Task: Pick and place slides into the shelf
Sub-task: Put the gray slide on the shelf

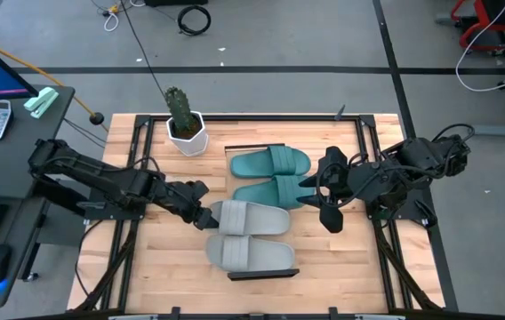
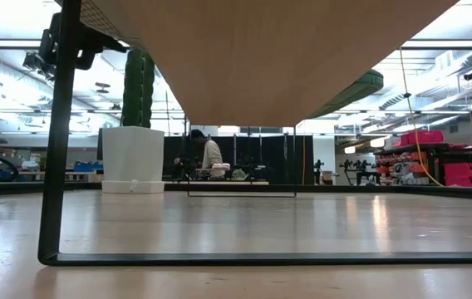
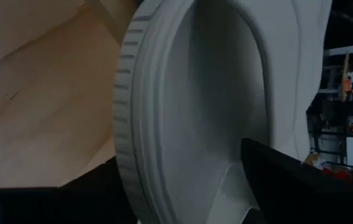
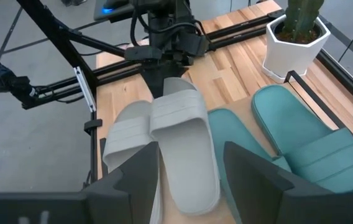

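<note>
High view: left claw (image 1: 204,216), fingers apart, at heel of grey slide (image 1: 251,218) lying w/ three others on shelf (image 1: 261,275); should back straight off. Right claw (image 1: 324,197) waits, apart.

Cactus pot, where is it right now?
In the high view the white cactus pot stands at the table's far left, just left of the far teal slide, beyond the left gripper.

Grey floor (image 1: 324,44) crossed by cables; desk (image 1: 12,133) beside table.
</note>
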Controlling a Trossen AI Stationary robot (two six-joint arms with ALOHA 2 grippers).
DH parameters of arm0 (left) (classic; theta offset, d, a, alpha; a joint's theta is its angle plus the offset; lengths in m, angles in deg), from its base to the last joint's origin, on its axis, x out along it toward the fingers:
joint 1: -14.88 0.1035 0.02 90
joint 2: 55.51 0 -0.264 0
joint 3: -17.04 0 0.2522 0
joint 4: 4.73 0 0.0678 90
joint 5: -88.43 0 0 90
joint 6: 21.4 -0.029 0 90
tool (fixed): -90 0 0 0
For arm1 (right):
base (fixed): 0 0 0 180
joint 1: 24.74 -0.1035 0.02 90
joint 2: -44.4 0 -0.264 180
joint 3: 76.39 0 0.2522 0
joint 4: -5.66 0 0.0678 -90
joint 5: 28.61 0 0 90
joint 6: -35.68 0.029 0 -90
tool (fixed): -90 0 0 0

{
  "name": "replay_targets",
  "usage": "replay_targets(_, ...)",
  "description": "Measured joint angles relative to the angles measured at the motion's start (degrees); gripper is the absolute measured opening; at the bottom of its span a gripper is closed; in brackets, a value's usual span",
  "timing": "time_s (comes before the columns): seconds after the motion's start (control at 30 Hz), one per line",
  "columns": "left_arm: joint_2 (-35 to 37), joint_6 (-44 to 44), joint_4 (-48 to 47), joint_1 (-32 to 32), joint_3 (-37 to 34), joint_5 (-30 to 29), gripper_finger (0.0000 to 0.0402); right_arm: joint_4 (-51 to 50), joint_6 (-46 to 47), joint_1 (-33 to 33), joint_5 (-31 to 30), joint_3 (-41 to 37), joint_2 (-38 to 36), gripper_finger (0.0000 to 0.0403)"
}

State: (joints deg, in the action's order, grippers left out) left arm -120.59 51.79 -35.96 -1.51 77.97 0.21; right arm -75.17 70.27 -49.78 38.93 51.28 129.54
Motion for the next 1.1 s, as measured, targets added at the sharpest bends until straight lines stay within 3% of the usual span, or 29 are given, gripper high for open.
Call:
replay_targets(0.2, -0.6, 1.36, 0.1, 0.01, -0.02, 0.41, 0.0282, -0.84, 1.1, -0.02, -3.5, 0.0, 0.0, 0.0187)
replay_targets(0.5, -0.57, 5.88, -0.62, 0.02, -0.02, -0.58, 0.0284, -5.73, 6.78, 0.18, -10.74, 0.0, 0.0, 0.0183)
replay_targets(0.77, -0.57, 10.32, -0.85, 0.02, -0.02, -1.93, 0.0284, -5.55, 6.27, 0.18, -11.15, 0.0, 0.7, 0.0175)
replay_targets(1.1, -0.57, 12.91, -0.87, 0.02, -0.02, -1.18, 0.0284, -3.14, 2.63, 0.51, -6.29, -0.02, 5.07, 0.0172)
